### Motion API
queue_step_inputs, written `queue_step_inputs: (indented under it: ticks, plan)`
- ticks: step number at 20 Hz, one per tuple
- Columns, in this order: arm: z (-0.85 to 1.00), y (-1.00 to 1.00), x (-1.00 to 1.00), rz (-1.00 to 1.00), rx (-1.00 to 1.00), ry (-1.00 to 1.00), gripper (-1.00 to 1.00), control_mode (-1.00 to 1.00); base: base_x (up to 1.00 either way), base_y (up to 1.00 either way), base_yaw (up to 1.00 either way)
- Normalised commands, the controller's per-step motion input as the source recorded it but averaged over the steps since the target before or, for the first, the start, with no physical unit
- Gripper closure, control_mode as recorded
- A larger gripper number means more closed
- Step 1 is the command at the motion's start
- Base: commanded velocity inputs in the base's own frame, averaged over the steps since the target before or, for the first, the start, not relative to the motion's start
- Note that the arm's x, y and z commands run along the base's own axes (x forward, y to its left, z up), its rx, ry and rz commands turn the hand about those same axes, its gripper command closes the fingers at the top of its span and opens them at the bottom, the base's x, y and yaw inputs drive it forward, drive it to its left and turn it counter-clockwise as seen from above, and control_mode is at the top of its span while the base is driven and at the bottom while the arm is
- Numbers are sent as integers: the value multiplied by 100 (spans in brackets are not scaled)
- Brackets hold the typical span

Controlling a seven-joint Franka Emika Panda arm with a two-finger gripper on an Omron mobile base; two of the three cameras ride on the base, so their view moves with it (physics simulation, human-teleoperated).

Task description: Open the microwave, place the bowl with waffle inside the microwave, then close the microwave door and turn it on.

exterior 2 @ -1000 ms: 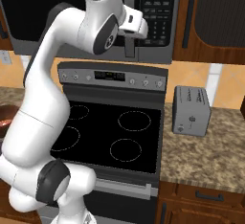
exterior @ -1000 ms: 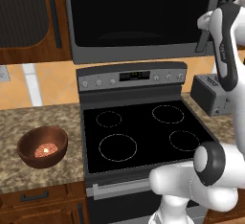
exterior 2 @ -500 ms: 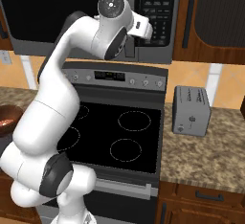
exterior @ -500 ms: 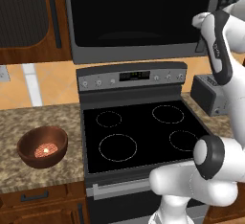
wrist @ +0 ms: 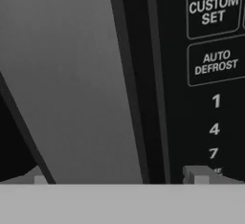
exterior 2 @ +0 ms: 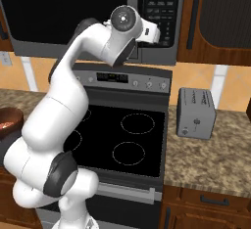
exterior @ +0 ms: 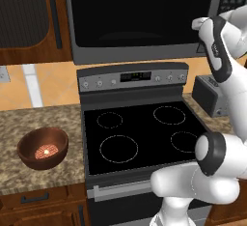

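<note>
- Kitchen walls are orange-tan behind a run of dark wooden cabinets (exterior: pixel 29 20), above and below.
- Speckled granite counter (exterior: pixel 29 172) lies on both sides of a black stove (exterior: pixel 137 133) with four burner rings and a knob panel at the back.
- Microwave (exterior: pixel 144 17) is mounted above the stove, between the upper cabinets.
- Microwave door (exterior: pixel 140 12) is closed, flush with the front; black glass, grey frame.
- Keypad (exterior 2: pixel 162 8) is a vertical strip at the right of the door; the hand view shows buttons marked CUSTOM SET (wrist: pixel 213 10) and AUTO DEFROST (wrist: pixel 216 62), with digits 1, 4, 7 below.
- Bowl (exterior: pixel 43 148) stands upright on the counter left of the stove, well apart from the microwave; its edge also shows at the left margin of the right base view.
- Waffle (exterior: pixel 45 151) lies flat in the bottom of the bowl, pale spot at its centre.
- Toaster (exterior 2: pixel 196 113), small and grey, stands on the counter right of the stove.
- Gripper (wrist: pixel 117 179) is raised to microwave height, very near the seam between the door's grey right edge and the keypad strip. Contact with the front cannot be confirmed.
- Jaws stand wide apart, tips at opposite sides of the hand view's lower edge, nothing between them.
- Arm (exterior 2: pixel 73 101) rises from the base in front of the stove and bends up to the microwave's right side.
</note>
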Motion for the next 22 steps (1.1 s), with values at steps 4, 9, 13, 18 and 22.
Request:
queue_step_inputs:
  ticks: [4, 9, 13, 18, 22]
  plan:
    - [-93, 39, 86, 2, 0, -3, 100, -100, 0, 0, 0]
    - [-12, 43, 33, 25, 3, 3, 100, -100, 0, 0, 0]
    - [0, 69, -33, 34, 0, 8, 100, -100, 0, 0, 0]
    - [0, 63, -100, 12, 0, -4, 100, -100, 0, 0, 0]
    - [0, 73, -100, 0, 0, -13, 100, -100, 0, 0, 0]
